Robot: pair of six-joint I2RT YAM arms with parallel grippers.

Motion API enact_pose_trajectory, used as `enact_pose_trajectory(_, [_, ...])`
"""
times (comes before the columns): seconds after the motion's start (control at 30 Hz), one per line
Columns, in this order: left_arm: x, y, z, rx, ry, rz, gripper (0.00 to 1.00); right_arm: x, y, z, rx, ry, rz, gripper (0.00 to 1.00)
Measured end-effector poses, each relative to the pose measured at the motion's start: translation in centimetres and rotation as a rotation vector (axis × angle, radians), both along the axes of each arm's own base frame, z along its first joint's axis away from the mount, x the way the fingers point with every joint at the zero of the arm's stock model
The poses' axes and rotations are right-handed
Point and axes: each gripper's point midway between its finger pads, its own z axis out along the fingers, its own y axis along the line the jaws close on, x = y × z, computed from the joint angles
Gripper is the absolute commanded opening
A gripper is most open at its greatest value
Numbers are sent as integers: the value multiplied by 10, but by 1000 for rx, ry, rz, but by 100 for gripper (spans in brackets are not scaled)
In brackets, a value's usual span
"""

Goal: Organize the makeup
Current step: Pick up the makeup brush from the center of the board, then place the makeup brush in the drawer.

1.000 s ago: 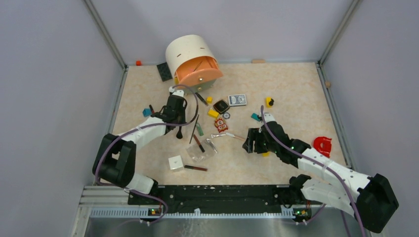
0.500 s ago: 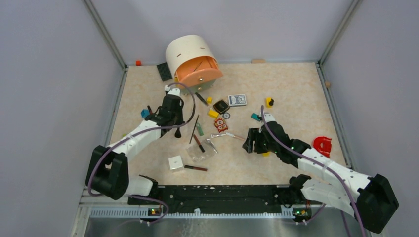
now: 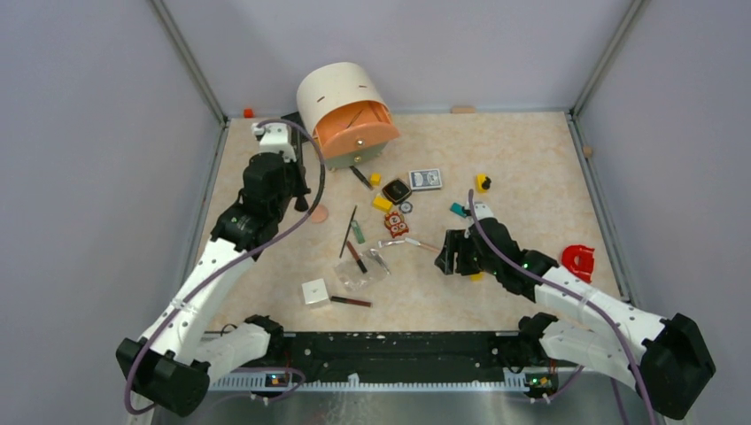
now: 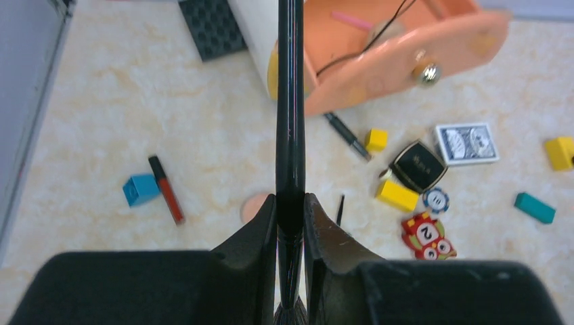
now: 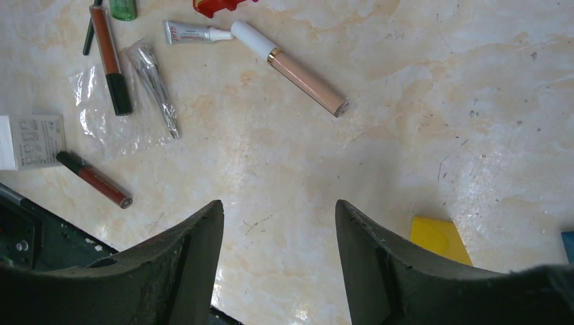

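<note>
Both jaws of the left gripper (image 4: 290, 206) are clamped on the lower handle of a long black makeup brush (image 4: 290, 101), whose bristles show just below the grip. In the wrist view its shaft runs straight ahead to the cream cylindrical container with the open peach drawer (image 4: 406, 54). On the beige marbled tabletop (image 4: 135, 122) below lie a round peach puff (image 4: 256, 206) and, further left, a red lip pencil (image 4: 166, 200) touching a small blue block (image 4: 141, 189). To the right a black square compact (image 4: 416, 166) sits just beside a blue-backed deck of cards (image 4: 467, 142). The right gripper (image 5: 279, 210) hangs over bare tabletop on the right side with its jaws apart and nothing between them. Ahead of it lies a beige lip gloss tube with a white cap (image 5: 298, 68). Beyond that is a clear plastic pouch (image 5: 108, 115) with a silver metal tool (image 5: 156, 88) on it and a dark-red pencil with a black cap (image 5: 108, 54) across its edge. A yellow block (image 5: 440, 238) sits near the right finger.
</note>
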Motion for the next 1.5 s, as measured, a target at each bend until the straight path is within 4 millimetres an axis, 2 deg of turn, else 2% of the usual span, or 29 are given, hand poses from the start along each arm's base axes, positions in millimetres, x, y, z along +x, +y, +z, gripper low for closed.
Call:
enact_pose_trajectory(0.1, [7,-2,33,21,-85,-25,0,-1,-1,1,5,-5,1,61])
enact_pose_trajectory(0.2, [18,-17,55,72,-163,-132,0,-2,-1,3,9,-8,2,61])
enact_pose_trajectory(0.4, [39,-73,57,240,-236,-477,0,-4,-3,7,15,-15,2,61])
enact_pose_trajectory(0.47, [44,-89,56,314,-282,-586,6,-5,-4,8,16,-16,2,61])
enact_pose_trajectory(0.53, [48,-101,59,379,-329,-673,8,-6,-5,8,17,-17,2,61])
enact_pose_trajectory(0.67, [70,-121,84,513,-431,-788,6,-8,-6,10,17,-18,1,61])
enact_pose_trajectory(0.8, [105,-132,110,659,-511,-810,1,-10,-8,11,17,-20,-1,61])
enact_pose_trajectory(0.87, [119,-135,107,726,-505,-827,0,-11,-10,11,13,-20,-4,61])
enact_pose_trajectory(0.93, [133,-135,95,790,-475,-839,0,-12,-12,12,12,-19,-5,61])
enact_pose_trajectory(1.0, [145,-134,76,849,-430,-852,0,-13,-13,12,9,-17,-6,61])
enact_pose_trajectory(1.07, [152,-131,46,904,-358,-883,0,-14,-14,12,8,-18,-7,61])
enact_pose_trajectory(1.17, [155,-129,26,935,-307,-908,0,-15,-15,12,7,-17,-8,61])
enact_pose_trajectory(1.3, [160,-126,13,979,-275,-921,3,-16,-16,12,4,-15,-7,61])
enact_pose_trajectory(1.5, [165,-122,11,1018,-268,-912,8,-16,-16,13,9,-20,-8,61])
